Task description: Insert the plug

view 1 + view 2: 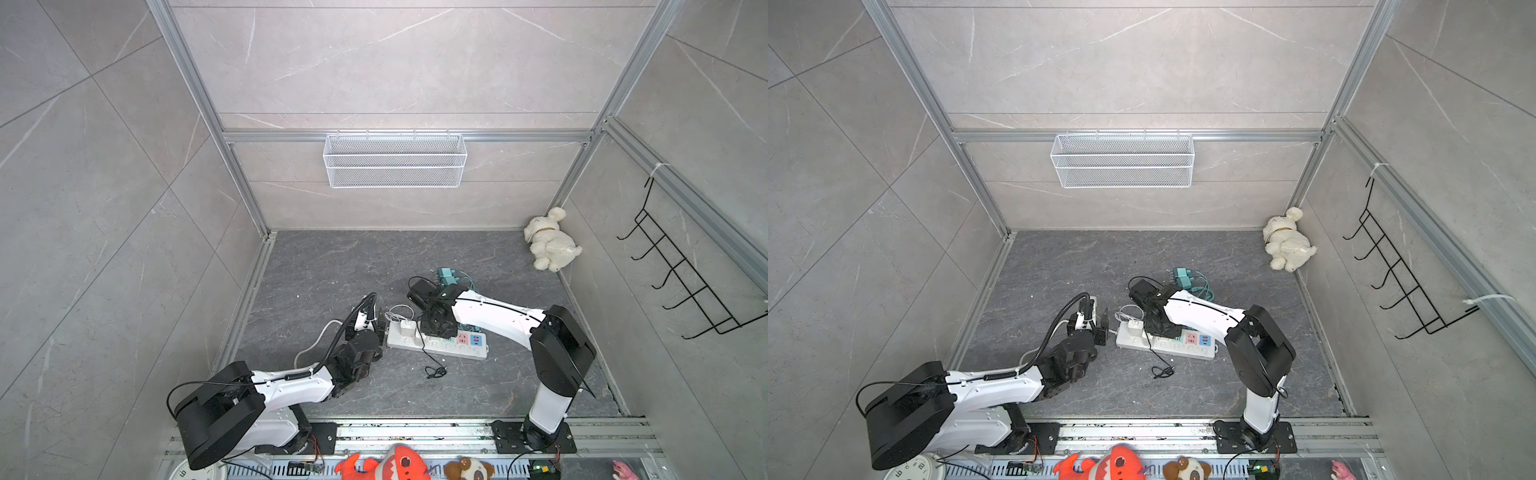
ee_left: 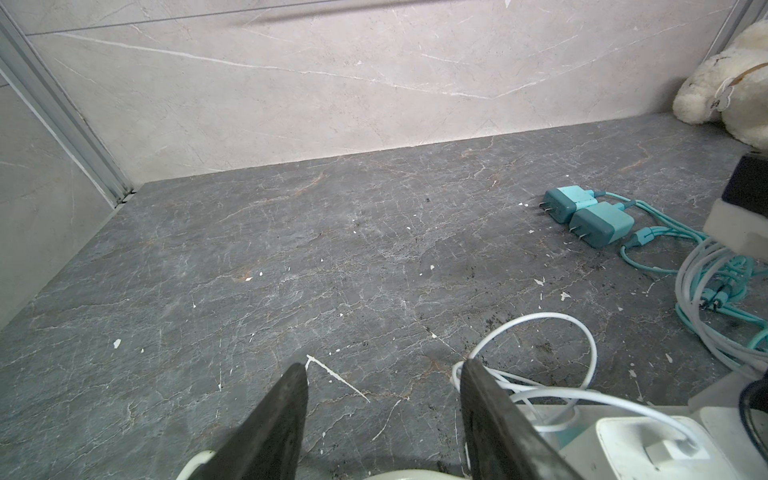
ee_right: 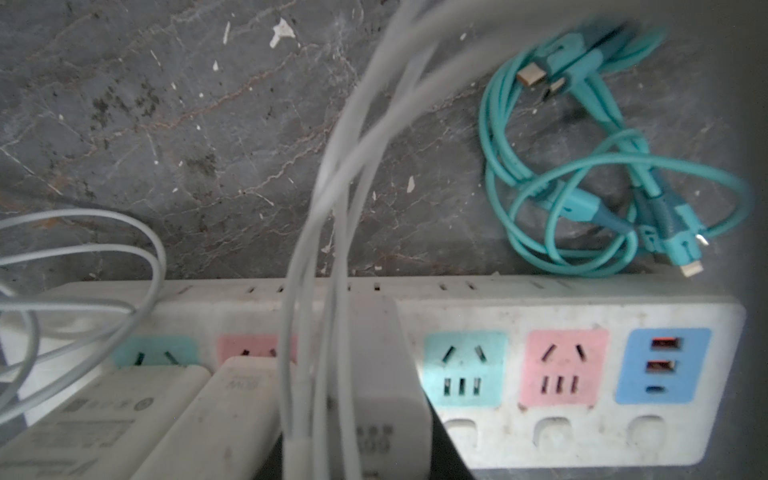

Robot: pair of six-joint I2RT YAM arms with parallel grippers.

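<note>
1. Right claw (image 1: 434, 329): closed narrowly on the white plug (image 3: 374, 374), which it holds upright on the middle stretch of the power strip (image 1: 449, 348). Whether the pins are fully seated cannot be told.
2. Left claw (image 2: 384, 368): jaws half apart with nothing between them, raised by the strip's left end.
3. Worktop (image 1: 332, 270): dark veined slab with walls at its back, left and right edges.
4. Power strip: white, lying near the worktop's centre and slightly toward the front edge. A teal socket, a pink socket and a blue USB panel (image 3: 660, 365) show at its right end.
5. Plush dog (image 1: 548, 241): white, in the back right corner.
6. Teal adapters (image 2: 598, 224): two, side by side behind the strip, with teal cables (image 3: 582, 187) coiled beside them.
7. White adapter (image 1: 407, 329): seated near the strip's left end, just beside the right claw.
</note>
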